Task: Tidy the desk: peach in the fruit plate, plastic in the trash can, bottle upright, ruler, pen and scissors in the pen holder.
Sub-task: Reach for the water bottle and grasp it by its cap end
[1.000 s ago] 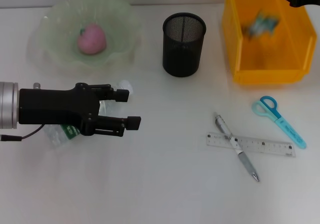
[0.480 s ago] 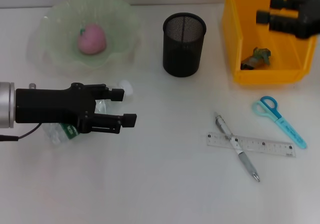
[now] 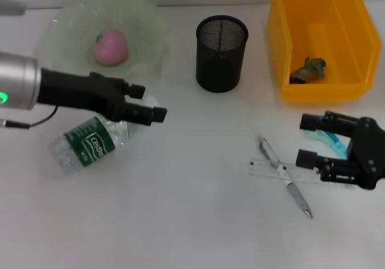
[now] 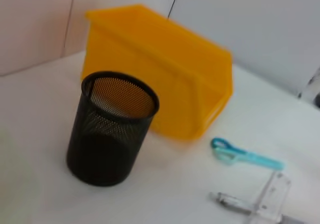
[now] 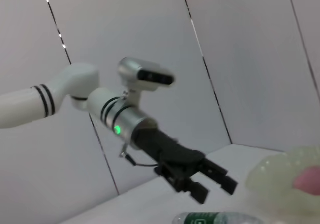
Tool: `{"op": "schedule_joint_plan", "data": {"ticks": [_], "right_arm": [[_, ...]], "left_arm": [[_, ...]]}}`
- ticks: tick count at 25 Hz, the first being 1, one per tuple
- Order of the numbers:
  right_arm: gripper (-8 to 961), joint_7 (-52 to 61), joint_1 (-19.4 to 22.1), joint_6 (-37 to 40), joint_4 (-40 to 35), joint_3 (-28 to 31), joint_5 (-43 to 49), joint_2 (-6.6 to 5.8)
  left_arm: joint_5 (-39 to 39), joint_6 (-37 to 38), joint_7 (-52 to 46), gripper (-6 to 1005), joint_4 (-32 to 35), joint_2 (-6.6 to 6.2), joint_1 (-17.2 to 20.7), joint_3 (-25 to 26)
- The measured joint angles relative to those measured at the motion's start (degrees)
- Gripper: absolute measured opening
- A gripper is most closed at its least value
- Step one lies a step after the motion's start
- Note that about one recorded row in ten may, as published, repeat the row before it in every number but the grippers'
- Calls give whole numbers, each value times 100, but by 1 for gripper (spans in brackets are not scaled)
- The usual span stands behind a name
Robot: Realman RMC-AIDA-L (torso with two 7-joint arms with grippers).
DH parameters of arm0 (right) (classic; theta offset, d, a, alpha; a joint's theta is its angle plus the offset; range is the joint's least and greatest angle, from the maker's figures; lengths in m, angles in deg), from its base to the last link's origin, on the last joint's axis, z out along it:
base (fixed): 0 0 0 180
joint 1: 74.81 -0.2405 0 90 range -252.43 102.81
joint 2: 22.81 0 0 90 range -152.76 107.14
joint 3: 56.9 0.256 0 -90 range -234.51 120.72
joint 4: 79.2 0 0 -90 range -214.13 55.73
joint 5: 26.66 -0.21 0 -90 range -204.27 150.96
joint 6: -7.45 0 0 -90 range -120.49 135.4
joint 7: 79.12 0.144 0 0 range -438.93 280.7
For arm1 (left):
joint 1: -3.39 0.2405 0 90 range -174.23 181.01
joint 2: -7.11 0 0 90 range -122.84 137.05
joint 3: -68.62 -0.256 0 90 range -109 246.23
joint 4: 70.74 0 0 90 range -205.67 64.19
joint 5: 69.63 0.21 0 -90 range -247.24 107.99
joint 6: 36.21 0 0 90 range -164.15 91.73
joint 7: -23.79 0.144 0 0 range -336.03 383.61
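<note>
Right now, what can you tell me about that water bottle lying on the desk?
The bottle is clear plastic with a dark green label bearing white lettering. It lies on its side on the white desk, not yet upright, its neck end pointing toward the black pen holder; the cap is hidden. The left gripper, fingers open, hangs over its neck end; whether they touch cannot be told. The right wrist view shows the gripper above the bottle.

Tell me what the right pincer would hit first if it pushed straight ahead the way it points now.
Probably the clear plastic ruler and the silver pen lying crossed on the white desk. The right pincer, open, points toward the robot's left, over the blue scissors. Its height is unclear, so it might pass above them.
</note>
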Motion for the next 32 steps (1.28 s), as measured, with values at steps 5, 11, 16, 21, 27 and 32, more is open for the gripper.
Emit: {"op": "schedule_joint_plan", "data": {"ticks": [5,11,16,21,27,32], "right_arm": [[785,-260,182,-45,245,-34,37,-5],[785,-394,354,-189,367,21,151,-10],[785,-408,415,-419,496,60,166,-21],[785,-459,431,-444,518,34,171,5],[784,-498,378,-587,579,11,171,12],[784,-501,371,-645,582,7,171,30]], "left_arm": [[809,-252,-1135,840,633,15,-438,-779],[2281,-951,-2886,840,1424,47,-731,-2407],[2587,-1015,-3293,840,1488,65,-837,-2903],[2865,-1072,-3471,840,1468,68,-873,-3277],[3335,-1369,-3848,841,1432,73,-850,-3739],[3414,-1607,-3869,841,1148,76,-874,-3893]]}}
